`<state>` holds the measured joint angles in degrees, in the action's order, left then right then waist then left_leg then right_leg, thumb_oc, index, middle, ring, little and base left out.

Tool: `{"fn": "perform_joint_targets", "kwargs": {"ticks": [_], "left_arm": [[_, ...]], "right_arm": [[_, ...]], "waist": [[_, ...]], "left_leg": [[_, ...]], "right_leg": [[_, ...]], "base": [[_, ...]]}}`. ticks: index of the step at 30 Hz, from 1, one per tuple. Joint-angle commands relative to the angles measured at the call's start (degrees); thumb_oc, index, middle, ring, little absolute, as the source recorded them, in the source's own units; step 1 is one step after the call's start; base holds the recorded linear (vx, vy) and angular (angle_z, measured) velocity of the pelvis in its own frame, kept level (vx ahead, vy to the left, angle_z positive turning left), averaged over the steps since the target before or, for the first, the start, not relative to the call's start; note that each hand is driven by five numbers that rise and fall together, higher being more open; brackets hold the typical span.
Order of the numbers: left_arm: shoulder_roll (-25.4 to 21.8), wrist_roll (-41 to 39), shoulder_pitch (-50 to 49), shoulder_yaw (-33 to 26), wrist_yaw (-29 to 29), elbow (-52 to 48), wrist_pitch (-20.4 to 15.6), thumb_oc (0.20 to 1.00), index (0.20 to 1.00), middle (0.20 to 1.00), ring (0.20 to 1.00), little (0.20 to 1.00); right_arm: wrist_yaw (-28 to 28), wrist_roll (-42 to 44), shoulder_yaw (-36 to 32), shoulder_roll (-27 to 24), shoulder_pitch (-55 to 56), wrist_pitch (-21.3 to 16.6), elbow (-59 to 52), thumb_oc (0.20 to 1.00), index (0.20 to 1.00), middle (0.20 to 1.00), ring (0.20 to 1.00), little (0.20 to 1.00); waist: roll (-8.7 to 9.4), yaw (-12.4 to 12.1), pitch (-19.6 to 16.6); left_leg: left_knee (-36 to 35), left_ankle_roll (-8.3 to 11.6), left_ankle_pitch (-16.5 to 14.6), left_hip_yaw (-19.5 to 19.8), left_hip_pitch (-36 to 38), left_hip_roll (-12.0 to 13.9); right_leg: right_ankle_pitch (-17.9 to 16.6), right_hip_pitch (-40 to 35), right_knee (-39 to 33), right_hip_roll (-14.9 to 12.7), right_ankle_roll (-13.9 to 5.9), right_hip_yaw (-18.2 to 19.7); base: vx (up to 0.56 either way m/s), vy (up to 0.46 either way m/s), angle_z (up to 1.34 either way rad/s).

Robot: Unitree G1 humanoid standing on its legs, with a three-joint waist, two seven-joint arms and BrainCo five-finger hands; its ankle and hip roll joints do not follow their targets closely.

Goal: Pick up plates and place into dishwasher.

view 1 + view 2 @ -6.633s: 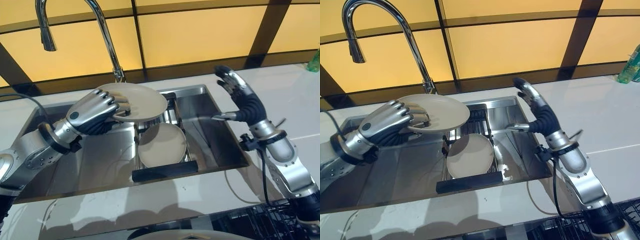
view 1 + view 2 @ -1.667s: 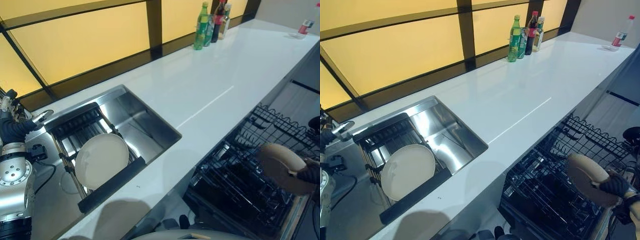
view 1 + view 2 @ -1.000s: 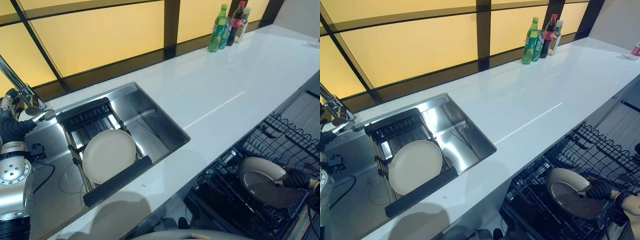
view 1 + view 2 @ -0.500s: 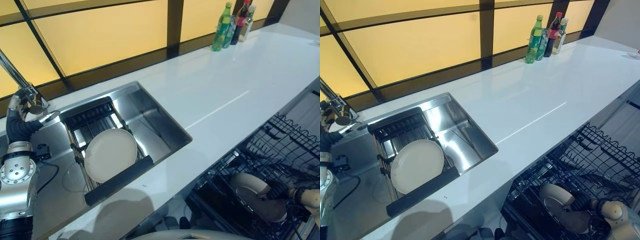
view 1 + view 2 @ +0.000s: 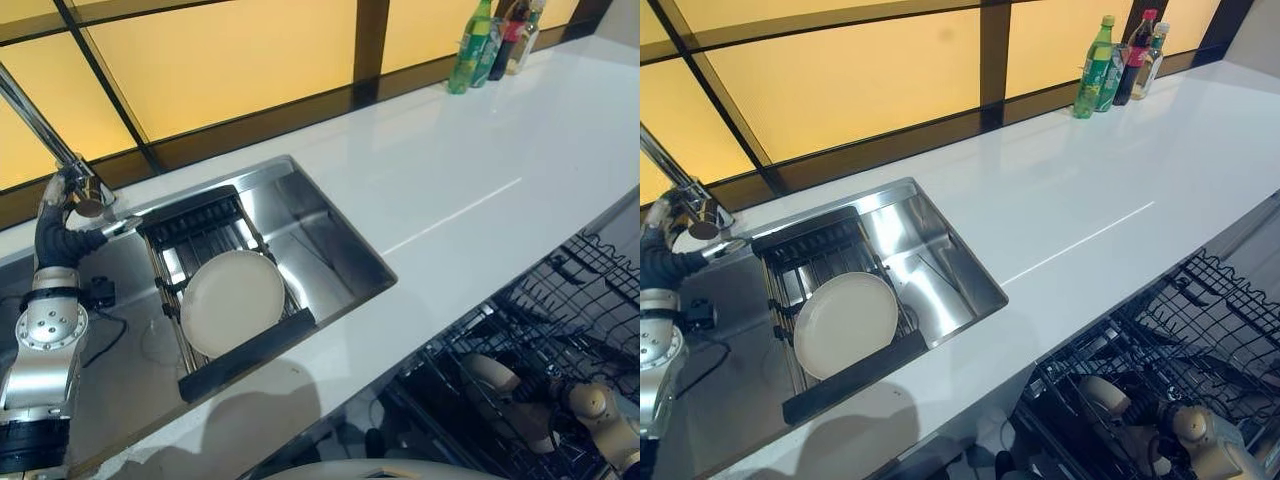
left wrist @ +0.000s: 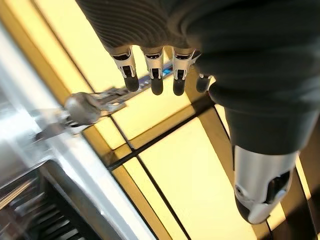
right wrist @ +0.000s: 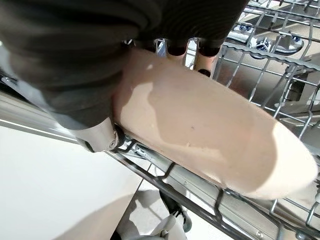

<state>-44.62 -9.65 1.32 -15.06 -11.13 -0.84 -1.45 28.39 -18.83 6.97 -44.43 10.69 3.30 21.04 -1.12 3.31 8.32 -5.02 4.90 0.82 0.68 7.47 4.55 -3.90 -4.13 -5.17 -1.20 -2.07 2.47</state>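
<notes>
Comparing the head views with those from a second back: the plate (image 5: 497,383) held by the right hand (image 5: 545,392) has gone from hanging over the dishwasher rack (image 5: 580,310) to sitting low among the wires, on edge. Left eye view: only the pale rim pokes up between the tines, with the right wrist just beside it. The whole scene has also slid in frame, so the head has turned; the sink (image 5: 330,235) and the worktop (image 5: 470,170) have not themselves moved.

Right eye view: same reading. The carried plate sits down in the rack, near its front corner. A second plate (image 5: 845,323) lies on the drying rack (image 5: 825,262) inside the sink, untouched, well apart from either hand. Three bottles (image 5: 1120,58) stand at the far end of the counter.

Left wrist view: left hand (image 6: 165,75) idle, fingers straight and relaxed, holding nothing, up by the faucet (image 6: 82,107).

Right wrist view: the plate's cream underside lies across the wires, close under the palm. Fingers wrap over its far edge, thumb at the near side; grasp not yet released.

Judgement: placement of this plate is almost done. Releasing and withdrawing come next, then the sink plate.
</notes>
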Motion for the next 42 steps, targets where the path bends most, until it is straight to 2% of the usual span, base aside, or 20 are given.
{"fn": "perform_joint_targets", "kwargs": {"ticks": [1,4,5,6,7,11,15,20,25,34,40,42], "left_arm": [[-3.3,1.6,4.1,1.7,-0.7,0.8,-1.1,1.0,1.0,1.0,1.0,1.0],[-4.0,1.7,4.5,1.9,-0.3,1.3,-0.8,1.0,1.0,1.0,1.0,1.0],[-4.0,1.8,4.5,2.0,-0.1,1.4,-0.7,1.0,1.0,1.0,1.0,1.0],[-4.1,1.9,4.5,2.1,0.4,1.3,-0.5,1.0,1.0,1.0,1.0,1.0],[-4.3,2.1,4.4,2.3,1.0,1.3,-0.4,1.0,1.0,1.0,1.0,1.0],[-5.0,5.6,3.1,1.6,0.6,1.2,-1.9,1.0,1.0,1.0,1.0,1.0],[-7.4,7.3,3.0,3.0,1.4,3.5,-2.6,1.0,1.0,1.0,1.0,1.0],[-9.0,6.8,2.1,5.3,5.8,5.6,-1.2,1.0,1.0,1.0,1.0,1.0],[-9.0,7.3,0.6,6.5,3.1,9.5,-2.5,1.0,1.0,1.0,1.0,1.0],[-5.4,9.3,-0.9,7.2,4.4,13.6,-5.6,1.0,1.0,1.0,1.0,1.0],[-5.5,9.6,0.9,9.7,7.0,16.2,-4.6,1.0,1.0,1.0,1.0,1.0],[-5.6,10.4,1.4,10.8,8.6,18.0,-4.6,1.0,1.0,1.0,1.0,1.0]], "right_arm": [[-1.4,2.2,6.6,3.1,2.0,0.0,1.8,0.2,0.2,0.2,0.2,0.2],[-3.0,1.5,5.9,3.2,2.6,0.3,1.2,0.2,0.2,0.2,0.2,0.2],[-3.6,1.5,5.8,3.2,2.7,0.5,1.1,0.272,0.272,0.272,0.272,0.272],[-5.4,2.1,5.4,3.1,2.9,0.4,1.0,0.868,0.868,0.868,0.868,0.868],[-6.7,2.2,4.5,3.0,2.9,0.6,0.9,1.0,1.0,1.0,1.0,1.0],[-6.7,0.6,2.3,2.6,3.9,0.7,-0.1,1.0,1.0,1.0,1.0,1.0],[-7.2,1.7,-0.8,-0.1,5.0,0.7,-4.0,1.0,1.0,1.0,1.0,1.0],[-8.4,2.1,-7.9,-5.4,7.0,0.6,-10.7,1.0,1.0,1.0,1.0,1.0],[-11.0,3.2,-16.3,-9.5,7.6,-0.1,-17.4,1.0,1.0,1.0,1.0,1.0],[-15.5,5.0,-26.8,-10.6,9.7,-2.9,-27.0,1.0,1.0,1.0,1.0,1.0],[-21.2,5.8,-29.2,-10.1,8.9,-4.4,-30.0,1.0,1.0,1.0,1.0,1.0],[-24.5,6.9,-30.1,-9.9,8.2,-6.8,-31.5,1.0,1.0,1.0,1.0,1.0]], "waist": [[0.33,0.0,-1.9],[0.51,0.2,-2.0],[0.55,0.2,-2.0],[0.62,0.3,-2.0],[0.67,0.4,-2.0],[0.79,0.6,-2.1],[0.93,1.3,-1.9],[1.01,2.4,-1.1],[0.99,3.6,-0.5],[1.14,5.1,-0.6],[0.95,5.5,-0.6],[0.78,5.8,-0.6]], "left_leg": [[3.2,-1.31,1.1,4.1,-5.0,-2.6],[3.4,-1.58,0.8,4.0,-4.7,-2.8],[3.4,-1.59,0.7,3.9,-4.6,-2.8],[3.5,-1.66,0.6,3.9,-4.5,-2.9],[3.6,-1.76,0.5,3.8,-4.4,-2.9],[3.5,-1.95,0.3,3.5,-4.0,-2.9],[3.5,-2.16,0.1,2.9,-3.5,-2.9],[3.7,-2.32,0.0,2.3,-3.6,-2.8],[3.7,-2.63,-0.1,1.1,-3.8,-2.9],[4.3,-3.39,-0.8,-1.1,-4.2,-3.5],[4.2,-4.01,-1.2,-1.9,-4.2,-4.1],[4.5,-4.3,-1.5,-2.2,-4.3,-4.5]], "right_leg": [[6.9,1.9,9.8,-2.4,-3.1,-0.9],[6.9,1.8,10.0,-2.5,-3.27,-0.7],[6.9,1.8,10.0,-2.5,-3.31,-0.6],[6.8,1.7,10.0,-2.5,-3.39,-0.6],[6.7,1.7,10.0,-2.5,-3.42,-0.5],[6.6,1.6,10.0,-2.3,-3.57,-0.1],[6.4,1.4,10.1,-2.3,-3.66,0.5],[6.1,2.0,10.5,-2.2,-3.82,1.1],[5.8,3.0,10.8,-2.2,-3.98,2.1],[5.3,4.6,11.2,-2.3,-4.51,4.1],[4.9,5.3,11.3,-2.7,-5.25,4.9],[4.7,5.6,11.6,-2.8,-5.57,5.2]], "base": [[0.02,0.023,0.05],[0.0,0.0,0.0],[0.0,0.0,0.0],[0.0,0.0,0.0],[0.0,0.0,0.0],[0.01,0.008,0.0],[0.04,0.031,0.0],[0.03,0.047,-0.02],[0.02,0.087,-0.07],[0.05,0.112,-0.15],[0.04,0.103,-0.09],[0.05,0.105,-0.08]]}}
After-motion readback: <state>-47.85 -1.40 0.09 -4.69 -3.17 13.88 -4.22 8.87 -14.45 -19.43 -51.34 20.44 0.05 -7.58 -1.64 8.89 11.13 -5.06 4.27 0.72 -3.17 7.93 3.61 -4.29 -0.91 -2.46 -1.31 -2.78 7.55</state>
